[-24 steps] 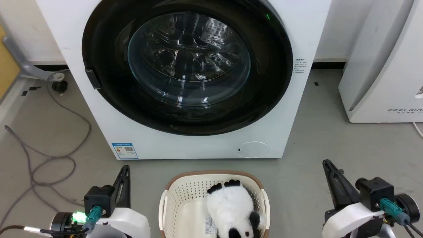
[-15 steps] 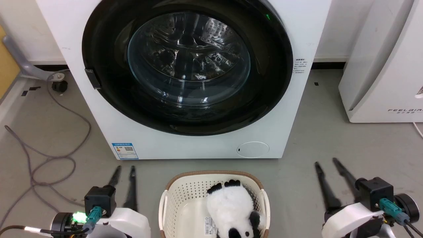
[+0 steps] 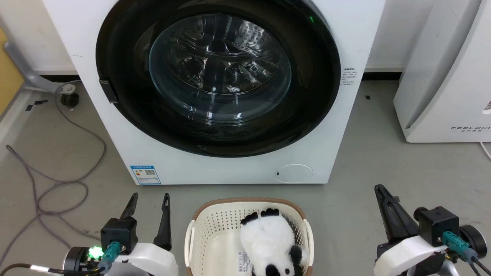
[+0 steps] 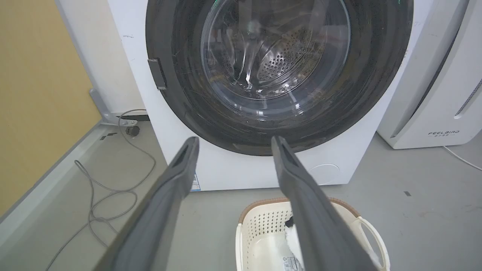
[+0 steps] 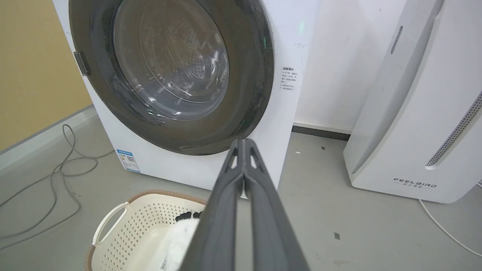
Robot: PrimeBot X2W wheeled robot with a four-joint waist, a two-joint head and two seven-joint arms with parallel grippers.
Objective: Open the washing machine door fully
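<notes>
- Washing machine door (image 3: 218, 76) closed against the white washing machine (image 3: 230, 170), straight ahead.
- Left pincer (image 3: 150, 196) low at left, fingers spread apart, empty.
- Basket (image 3: 249, 200) between the pincers, plush panda (image 3: 268, 237) inside.
- Right pincer (image 3: 379, 188) low at right, fingers pressed together, empty.

**A plain utility corner in even light**

A smooth grey floor (image 3: 383, 153) is running back to a white far wall (image 3: 399, 34), with a black skirting strip (image 3: 379, 75) lining the joint. A yellow wall (image 4: 37, 94) is closing the left side. A grey cable (image 3: 104, 147) is lying in loose loops on the floor at the left. A white appliance marked FEELBIRD (image 3: 441, 76) is standing at the right.
</notes>
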